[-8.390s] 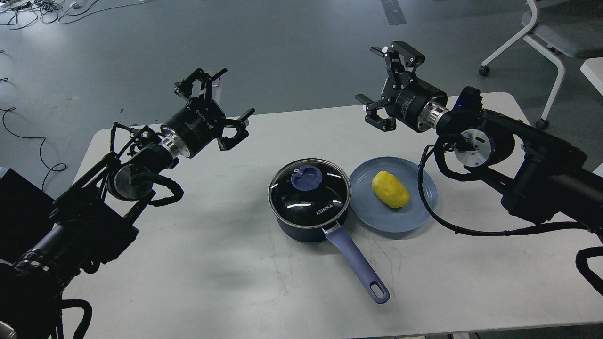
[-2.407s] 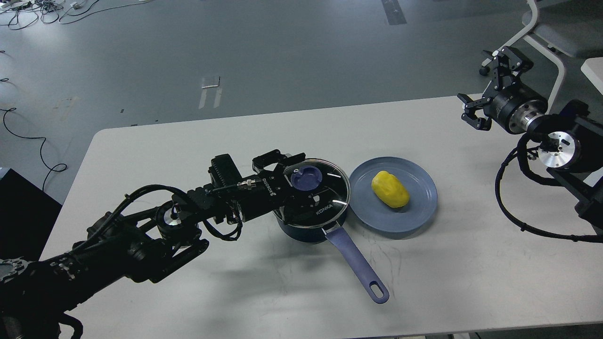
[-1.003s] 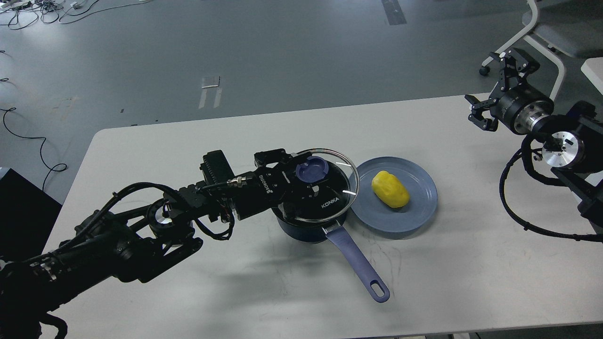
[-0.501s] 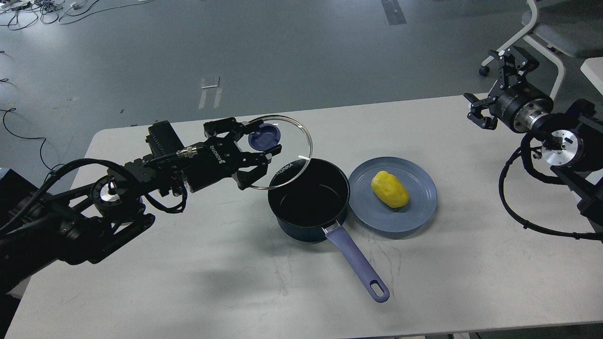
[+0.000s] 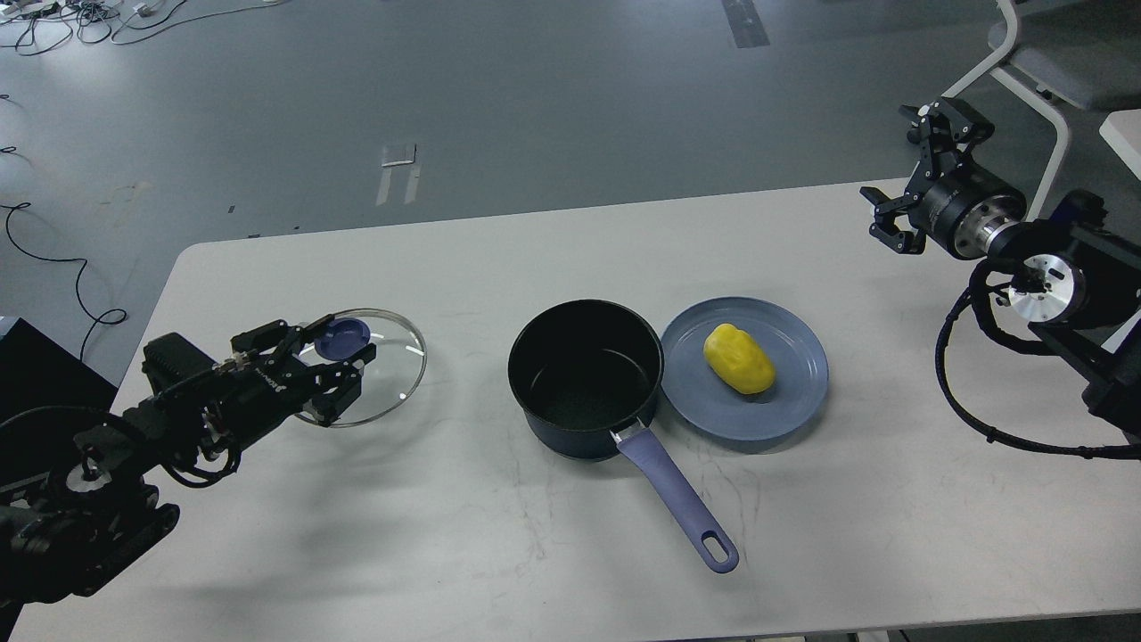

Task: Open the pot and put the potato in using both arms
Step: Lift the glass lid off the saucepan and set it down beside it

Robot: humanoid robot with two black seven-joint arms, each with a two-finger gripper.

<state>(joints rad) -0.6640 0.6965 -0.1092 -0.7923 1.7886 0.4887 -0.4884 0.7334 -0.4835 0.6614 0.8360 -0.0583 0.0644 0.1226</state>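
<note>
The dark blue pot (image 5: 584,379) stands open in the middle of the white table (image 5: 553,553), its purple handle pointing to the front right. The yellow potato (image 5: 738,358) lies on a blue plate (image 5: 784,406) just right of the pot. My left gripper (image 5: 328,366) is shut on the blue knob of the glass lid (image 5: 383,366) and holds the lid low over the table's left side, well left of the pot. My right gripper (image 5: 918,183) is open and empty, raised at the table's far right edge.
A white chair (image 5: 1034,80) stands behind the table at the far right. Cables (image 5: 53,259) lie on the grey floor at the left. A black box (image 5: 36,374) sits at the table's left edge.
</note>
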